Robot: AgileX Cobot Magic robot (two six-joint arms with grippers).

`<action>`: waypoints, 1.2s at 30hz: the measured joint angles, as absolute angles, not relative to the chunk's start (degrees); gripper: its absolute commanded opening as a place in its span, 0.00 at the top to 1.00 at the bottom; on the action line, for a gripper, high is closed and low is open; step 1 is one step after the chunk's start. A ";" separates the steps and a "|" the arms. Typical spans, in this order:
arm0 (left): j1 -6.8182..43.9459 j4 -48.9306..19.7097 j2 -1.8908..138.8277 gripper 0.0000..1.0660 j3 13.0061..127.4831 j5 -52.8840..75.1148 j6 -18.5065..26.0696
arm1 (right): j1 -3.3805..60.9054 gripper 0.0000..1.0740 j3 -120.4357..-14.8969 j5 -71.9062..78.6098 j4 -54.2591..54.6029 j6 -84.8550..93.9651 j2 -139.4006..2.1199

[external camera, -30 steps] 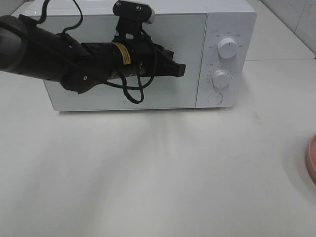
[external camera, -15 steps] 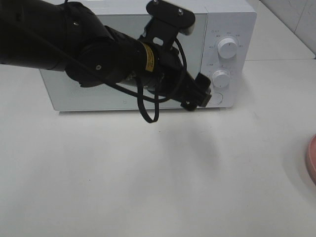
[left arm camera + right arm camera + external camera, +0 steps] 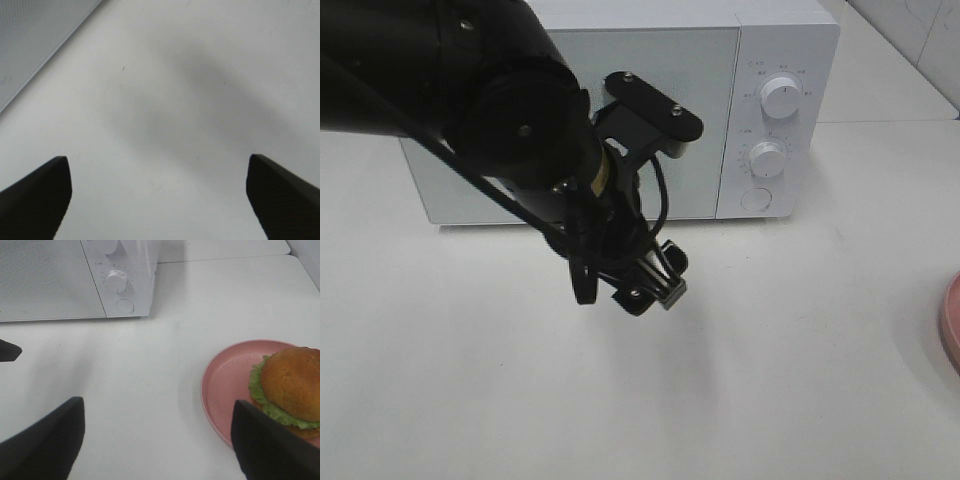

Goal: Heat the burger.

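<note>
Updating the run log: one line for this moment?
left gripper: open, empty, over table | right gripper: open, empty | burger: on pink plate | microwave: door shut

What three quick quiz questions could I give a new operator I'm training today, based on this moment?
1. True or false: the microwave door is open.
2. What does the burger rest on?
A. pink plate
B. table
C. microwave
3. Fill in: the left gripper jaws stand ____ over bare table.

Key: 1 false, the door is closed. 2 A, the pink plate. 3 open, holding nothing.
</note>
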State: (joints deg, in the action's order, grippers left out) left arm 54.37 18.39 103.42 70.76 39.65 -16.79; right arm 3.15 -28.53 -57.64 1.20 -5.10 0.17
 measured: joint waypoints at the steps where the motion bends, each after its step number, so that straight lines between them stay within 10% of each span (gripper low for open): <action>1: 54.37 17.30 102.04 0.18 70.76 44.58 -16.79 | 3.15 0.29 -28.53 -57.64 1.20 -5.10 0.17; 12: 49.16 13.52 96.54 0.18 70.82 58.38 -16.56 | 3.15 0.29 -28.53 -57.64 1.20 -5.10 0.17; 24: 22.52 -6.19 90.36 0.18 66.52 62.57 -1.60 | 3.15 0.29 -28.53 -57.64 1.20 -5.10 0.17; 36: 2.06 -11.12 79.30 0.18 52.88 64.17 4.64 | 3.15 0.29 -28.53 -57.64 1.20 -5.10 0.17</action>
